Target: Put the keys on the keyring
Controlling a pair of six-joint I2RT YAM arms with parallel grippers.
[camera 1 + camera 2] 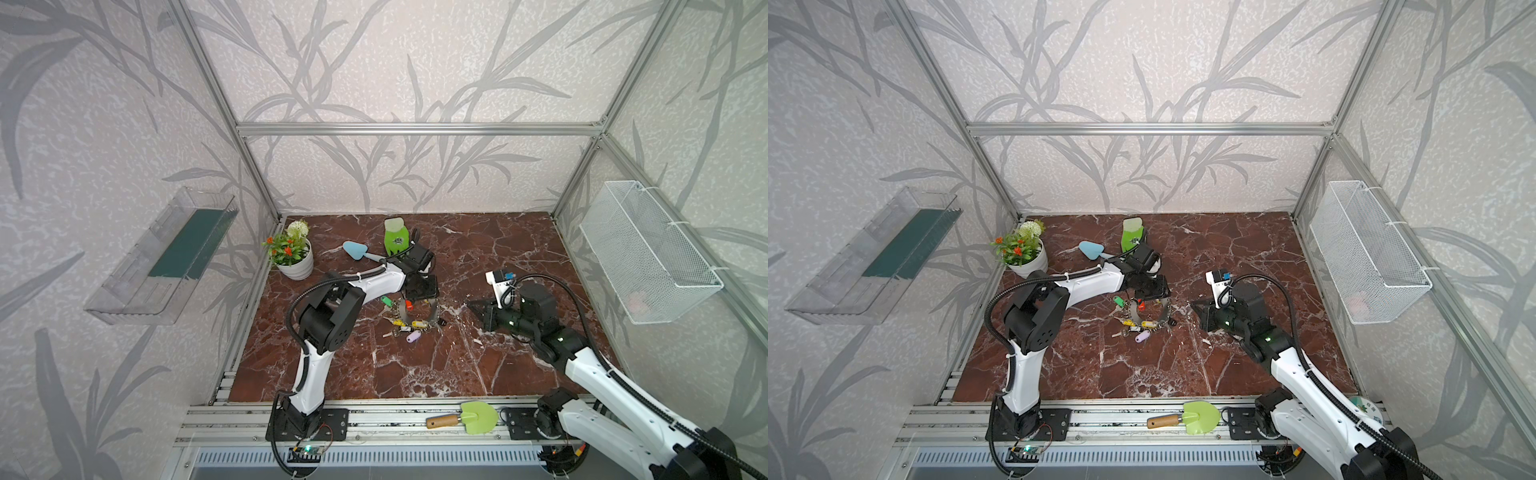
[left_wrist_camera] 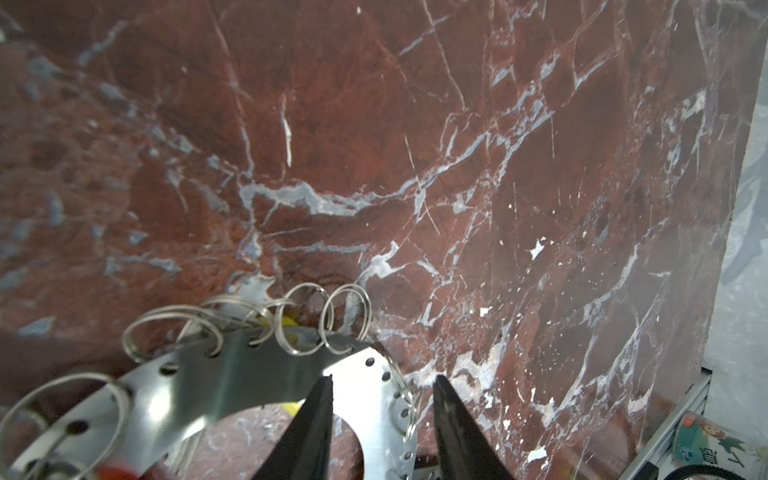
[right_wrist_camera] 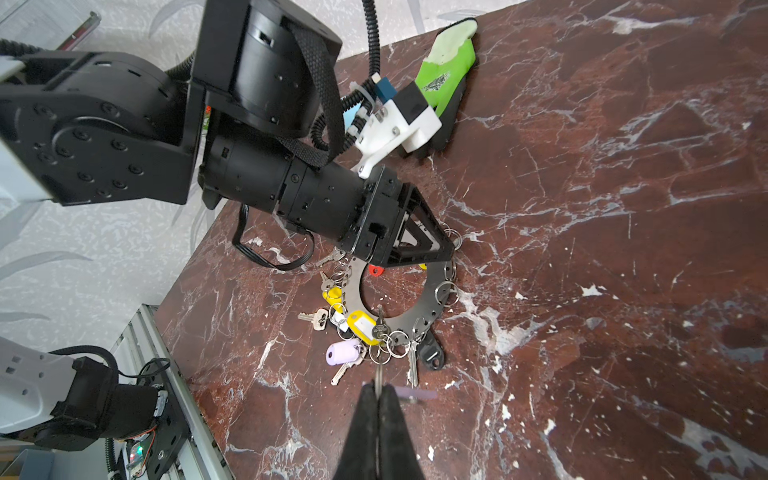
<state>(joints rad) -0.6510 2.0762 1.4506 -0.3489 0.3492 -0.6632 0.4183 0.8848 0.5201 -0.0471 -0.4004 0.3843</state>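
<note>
Since several keys hang off the near rim of the keyring, mid bench, task looks part done: red tag sits in the open centre, green tag just off the rim toward the left edge, can't tell if either is hooked; some loops look empty. Left tool has jaws apart astride the far rim, pinching nothing. Right tool is closed, clear of the ring, silver sliver at its tips, can't tell if gripped. Bench is red-brown marble; leaf-print walls, aluminium frame.

Left arm reaches forward, jaws parted; right arm is held raised, jaws closed.
</note>
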